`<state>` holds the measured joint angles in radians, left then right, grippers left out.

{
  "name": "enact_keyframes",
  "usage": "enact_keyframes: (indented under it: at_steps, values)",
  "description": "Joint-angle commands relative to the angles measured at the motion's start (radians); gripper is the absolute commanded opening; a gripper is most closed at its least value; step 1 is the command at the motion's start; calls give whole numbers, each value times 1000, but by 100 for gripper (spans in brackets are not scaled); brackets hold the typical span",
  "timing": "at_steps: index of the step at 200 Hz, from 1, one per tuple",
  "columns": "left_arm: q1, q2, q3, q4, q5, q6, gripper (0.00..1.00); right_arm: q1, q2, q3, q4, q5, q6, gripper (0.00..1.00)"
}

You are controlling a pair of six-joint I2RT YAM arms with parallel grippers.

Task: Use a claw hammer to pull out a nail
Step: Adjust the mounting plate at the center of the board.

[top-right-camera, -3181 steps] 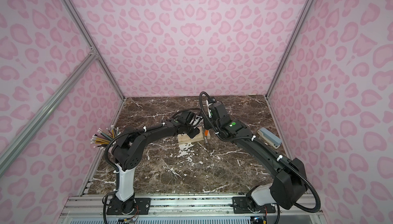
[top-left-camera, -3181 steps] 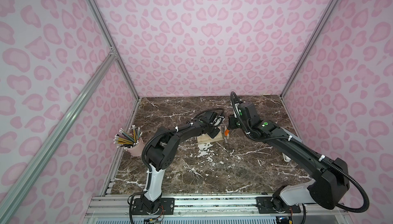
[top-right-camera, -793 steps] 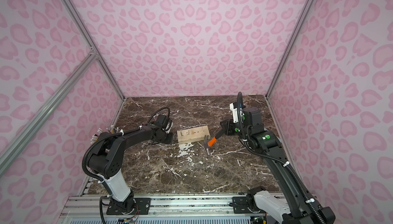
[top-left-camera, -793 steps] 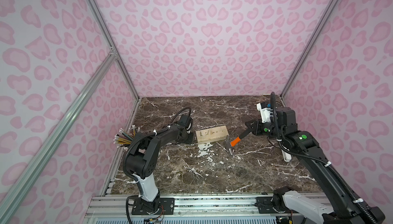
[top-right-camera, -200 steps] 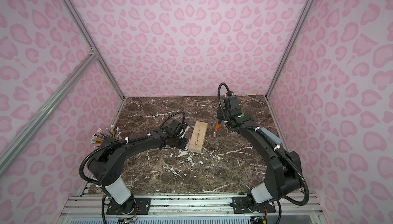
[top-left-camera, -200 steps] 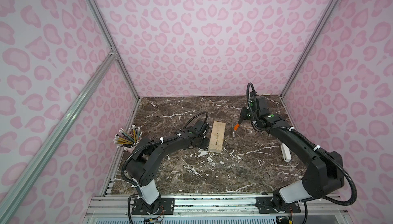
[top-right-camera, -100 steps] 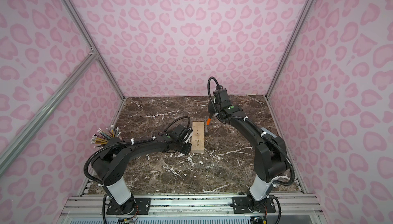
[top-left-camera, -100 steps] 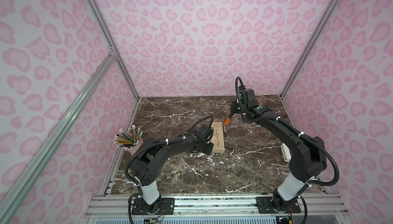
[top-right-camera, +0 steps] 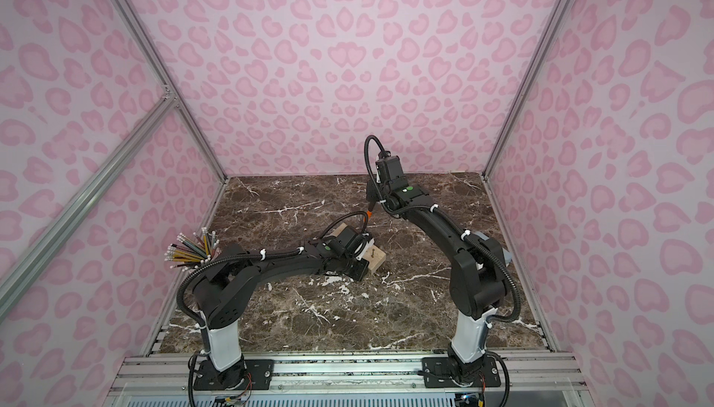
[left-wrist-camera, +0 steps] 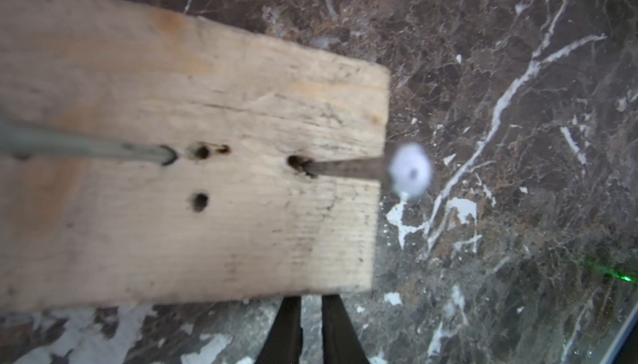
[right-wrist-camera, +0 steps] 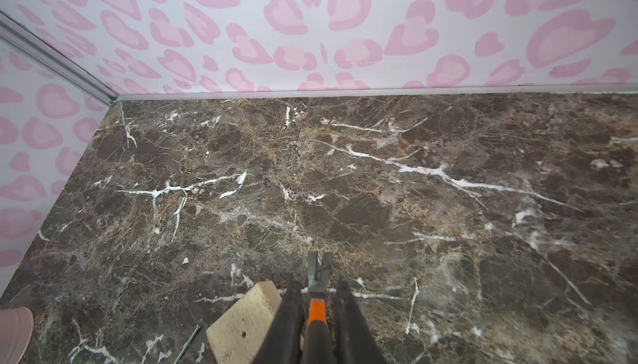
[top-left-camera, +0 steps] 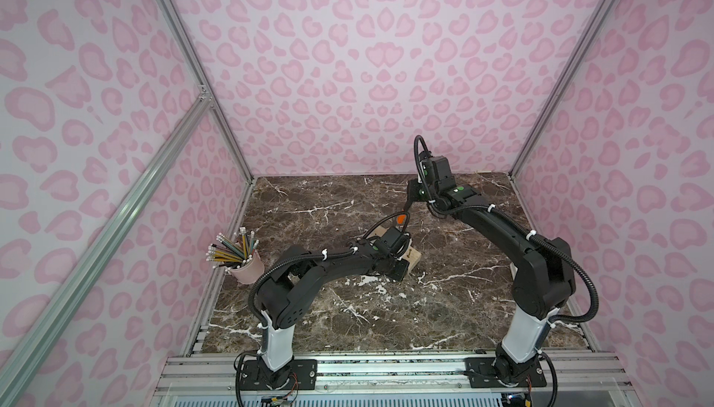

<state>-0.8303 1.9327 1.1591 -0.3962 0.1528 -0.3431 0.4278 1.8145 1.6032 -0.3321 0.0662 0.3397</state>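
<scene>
A pale wood block (left-wrist-camera: 172,207) with several holes lies on the marble top, also in both top views (top-left-camera: 412,262) (top-right-camera: 378,260). A nail (left-wrist-camera: 345,169) stands out of it near one end, its head blurred; a second nail (left-wrist-camera: 86,146) stands further along. My left gripper (left-wrist-camera: 310,302) is slightly open with nothing in it, tips against the block's long side. The right gripper (right-wrist-camera: 316,288) is shut on the claw hammer (right-wrist-camera: 319,269) at its black shaft. The orange collar (top-left-camera: 402,217) (top-right-camera: 369,214) hangs over the block's far end.
A pink cup of pencils (top-left-camera: 247,270) stands by the left wall, its pencils (top-right-camera: 191,250) fanned out. A grey-blue object (top-right-camera: 498,248) lies behind the right arm near the right wall. Pink patterned walls close in three sides.
The right arm has moved the hammer toward the back wall, to the block's far end. The left arm has slid right over the block and now covers most of it.
</scene>
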Motion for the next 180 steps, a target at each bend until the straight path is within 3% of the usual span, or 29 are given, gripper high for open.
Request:
enact_keyframes:
  at_steps: [1,56,100,142,180]
  values:
    - [1,-13,14,23,-20,19,16,-7,-26,19,42,34,-1,0]
    - [28,-163,-29,-65,-139,60,17,-34,-177,-82,22,83,-4,0]
    - [136,-260,-58,-82,-181,87,19,-35,-374,-252,16,107,3,0]
    - [286,-213,-34,-8,-154,128,25,-10,-584,-449,-8,95,76,0]
    - [364,-87,99,-8,-168,174,26,55,-695,-556,-64,152,138,0]
